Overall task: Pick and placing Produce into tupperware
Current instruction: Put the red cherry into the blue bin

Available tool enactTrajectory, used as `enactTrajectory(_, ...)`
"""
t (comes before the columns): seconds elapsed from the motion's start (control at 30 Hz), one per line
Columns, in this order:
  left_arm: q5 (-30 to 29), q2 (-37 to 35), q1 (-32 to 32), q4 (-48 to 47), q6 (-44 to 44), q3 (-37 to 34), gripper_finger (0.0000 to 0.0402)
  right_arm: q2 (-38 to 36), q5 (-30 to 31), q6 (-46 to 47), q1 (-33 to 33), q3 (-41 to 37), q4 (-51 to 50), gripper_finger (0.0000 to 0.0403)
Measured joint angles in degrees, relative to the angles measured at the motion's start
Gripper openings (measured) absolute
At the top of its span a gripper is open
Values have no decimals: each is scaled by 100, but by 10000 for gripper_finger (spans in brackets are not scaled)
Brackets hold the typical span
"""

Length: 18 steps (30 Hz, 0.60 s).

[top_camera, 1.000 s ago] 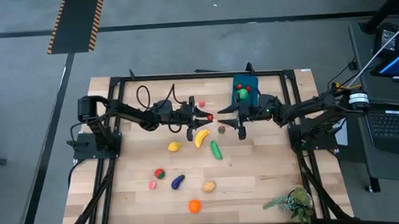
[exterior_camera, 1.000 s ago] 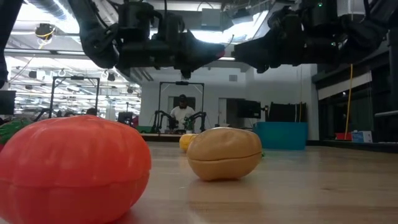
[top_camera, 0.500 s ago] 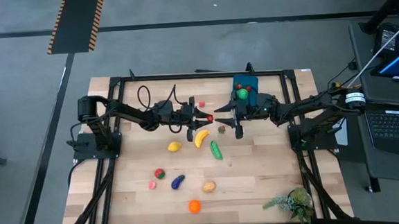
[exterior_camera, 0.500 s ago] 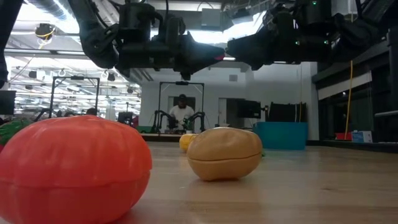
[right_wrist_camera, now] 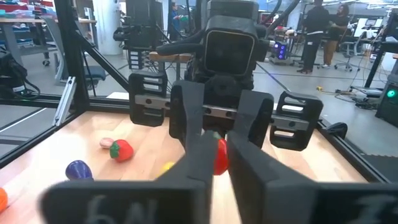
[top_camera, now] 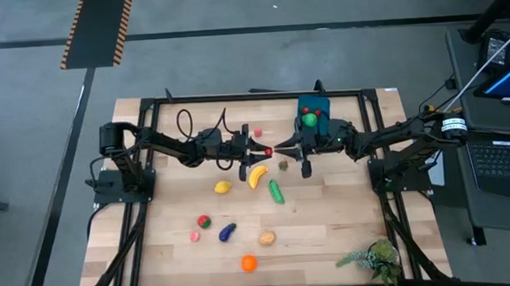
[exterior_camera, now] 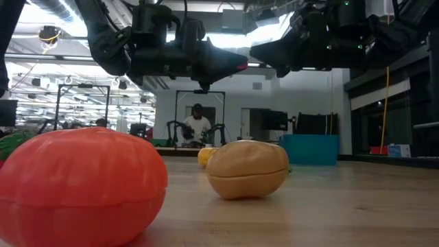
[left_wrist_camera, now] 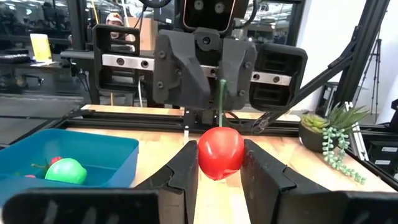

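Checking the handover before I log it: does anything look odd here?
Yes. Both pincers meet in mid-air over the table at one red fruit: the left pincer grips its body while the right pincer closes on its green stem. Otherwise nothing is spilled or damaged.

Red fruit (left_wrist_camera: 220, 152) held midair; blue tupperware (top_camera: 311, 109) holds at least 3 pcs.

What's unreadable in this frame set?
- High view: near end of tupperware hidden under the right arm; full contents unknown.
- High view: small brown piece too small to identify.
- Low view: orange piece and tan piece block most of what lies behind.
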Motion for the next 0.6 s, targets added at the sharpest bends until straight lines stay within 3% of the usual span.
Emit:
enactTrajectory(0.1, -2, 0, 0, -2, 8, 1, 88, 0, -7, -9, 2, 0, -4, 10)
enactTrajectory(0.4, -2, 0, -4, 9, 12, -1, 95, -2, -297, -61, 0, 0, -9, 6)
enactTrajectory(0.6, -2, 0, -4, 56, 10, -1, 125, -2, -300, -88, -2, 0, -7, 3)
